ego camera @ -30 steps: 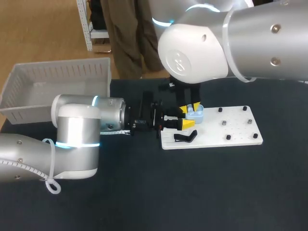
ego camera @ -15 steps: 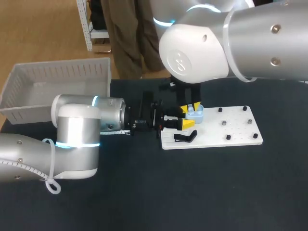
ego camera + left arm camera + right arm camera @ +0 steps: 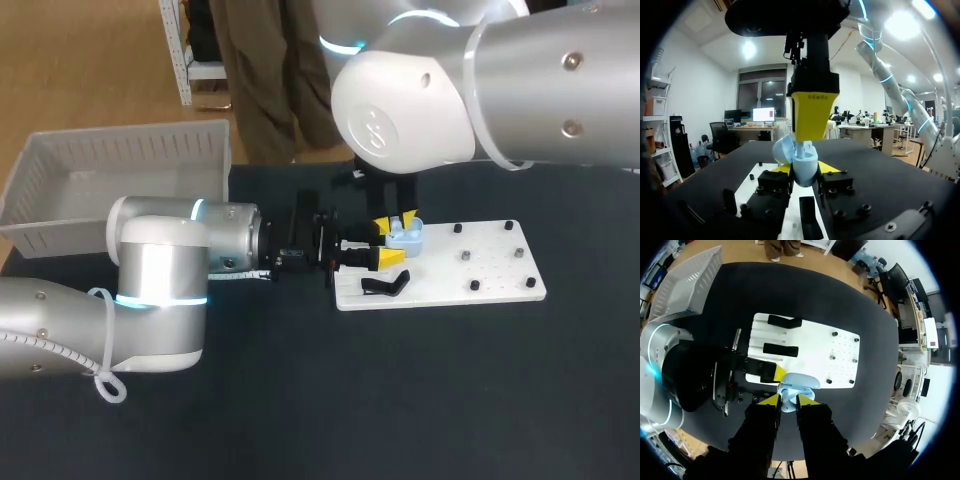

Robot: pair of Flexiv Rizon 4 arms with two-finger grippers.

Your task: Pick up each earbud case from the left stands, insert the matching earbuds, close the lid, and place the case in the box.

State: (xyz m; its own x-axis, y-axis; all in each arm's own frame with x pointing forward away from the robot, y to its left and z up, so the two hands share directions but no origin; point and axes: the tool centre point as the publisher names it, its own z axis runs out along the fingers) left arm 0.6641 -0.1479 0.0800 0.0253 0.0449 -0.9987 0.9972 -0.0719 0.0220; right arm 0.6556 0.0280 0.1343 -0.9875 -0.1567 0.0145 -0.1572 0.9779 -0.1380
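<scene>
Your left gripper [image 3: 806, 168] is clamped on the light blue earbud case [image 3: 407, 236]: in the left wrist view its two yellow tips press the case's rounded lower body from either side, and the lid hangs open beside it. In the head view the case sits just right of the frame's centre, held above the left end of the white perforated board [image 3: 480, 262].

Your right gripper [image 3: 788, 400] comes straight down onto the case from above. Its yellow tips stand only a narrow gap apart and pinch a small light blue piece [image 3: 788, 406] at the case's opening. You cannot tell from these views whether that piece is an earbud or part of the case.

A black stand piece [image 3: 385, 285] lies on the board just below the case in the head view. The grey plastic box [image 3: 120, 160] sits at the upper left of that frame, well apart from both grippers, on the dark table [image 3: 350, 400]
</scene>
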